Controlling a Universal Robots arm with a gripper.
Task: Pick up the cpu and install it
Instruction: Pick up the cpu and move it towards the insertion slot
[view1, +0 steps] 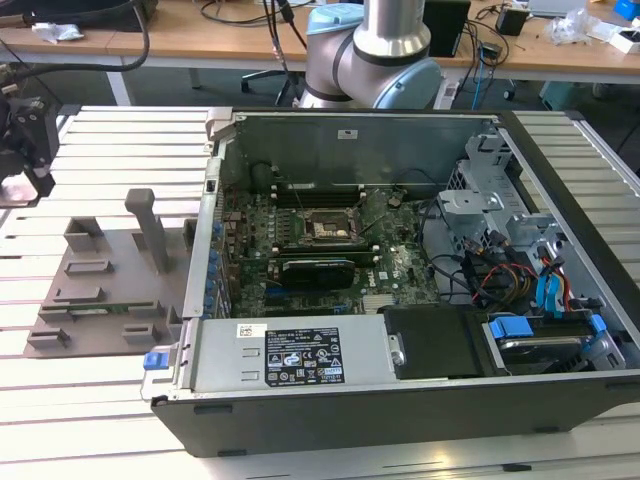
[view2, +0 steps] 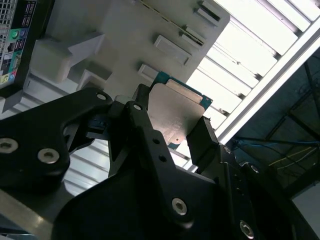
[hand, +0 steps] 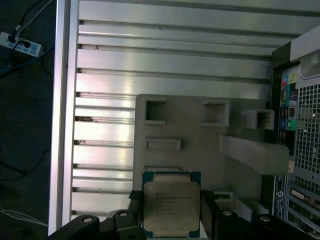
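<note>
The gripper (view2: 172, 122) hangs at the exterior view's left, fingers (view2: 202, 137) clamped on the cpu (hand: 171, 205).

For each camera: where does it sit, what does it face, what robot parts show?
Exterior view: off the arm, looking down into the open computer case; the arm shows behind.
First wrist view: on the wrist, facing the grey fixture past the gripper.
Second wrist view: on the wrist, facing that fixture across the fingers.
Both wrist views share the clamped cpu.
</note>
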